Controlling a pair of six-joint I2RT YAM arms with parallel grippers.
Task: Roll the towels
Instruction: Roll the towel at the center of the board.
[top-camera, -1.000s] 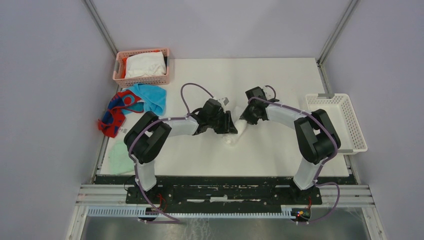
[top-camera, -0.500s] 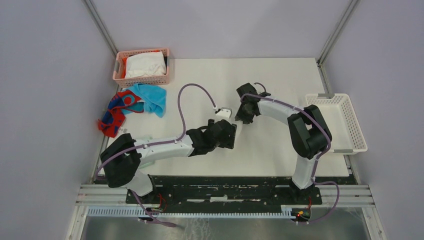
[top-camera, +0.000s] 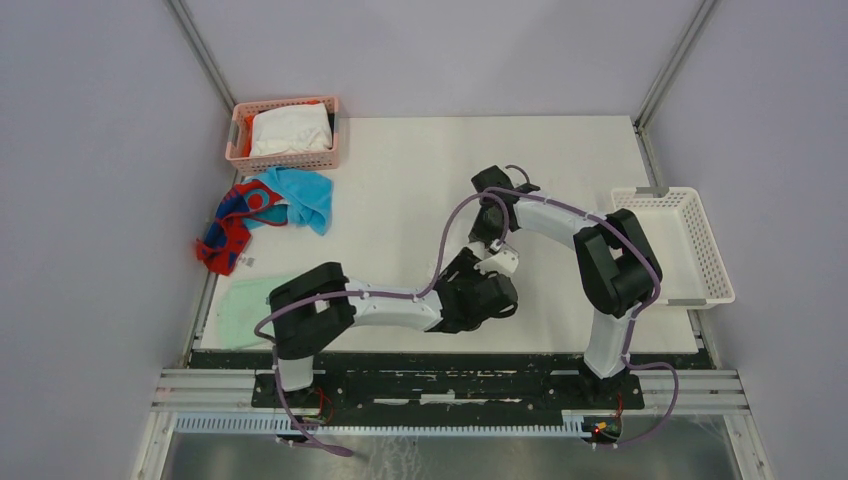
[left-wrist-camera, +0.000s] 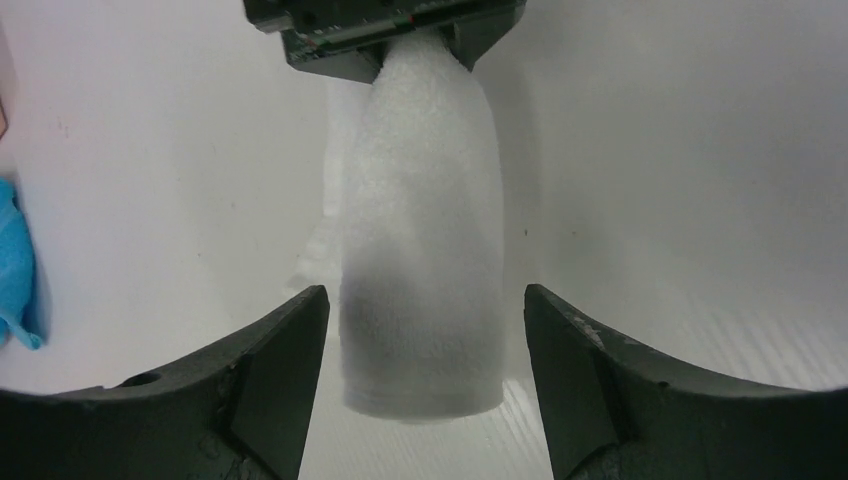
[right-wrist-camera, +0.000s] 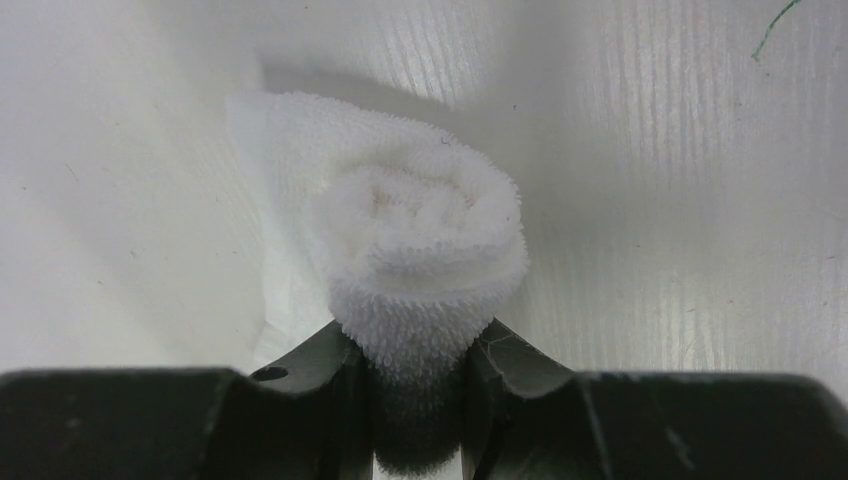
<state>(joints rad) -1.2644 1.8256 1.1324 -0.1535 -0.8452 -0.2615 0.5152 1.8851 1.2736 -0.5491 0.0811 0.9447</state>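
Observation:
A white towel (left-wrist-camera: 420, 230) lies rolled into a tube on the white table. My right gripper (right-wrist-camera: 415, 350) is shut on its far end and also shows in the left wrist view (left-wrist-camera: 385, 30). My left gripper (left-wrist-camera: 425, 298) is open, one finger on each side of the roll's near end, without touching it. In the top view the left gripper (top-camera: 488, 275) sits just near of the right gripper (top-camera: 487, 238), and the roll is mostly hidden beneath them. The turquoise towel (top-camera: 300, 195) and the red and dark-blue towel (top-camera: 235, 220) lie crumpled at the table's left edge.
A pink basket (top-camera: 238, 150) holding a white cloth (top-camera: 290, 130) stands at the back left. A pale mint-green folded cloth (top-camera: 245, 310) lies at the near left. A white basket (top-camera: 675, 245) hangs off the table's right edge.
My left arm has turned and opened its gripper, which now straddles the roll's near end. My right gripper first moved slightly left, then held still on the towel.

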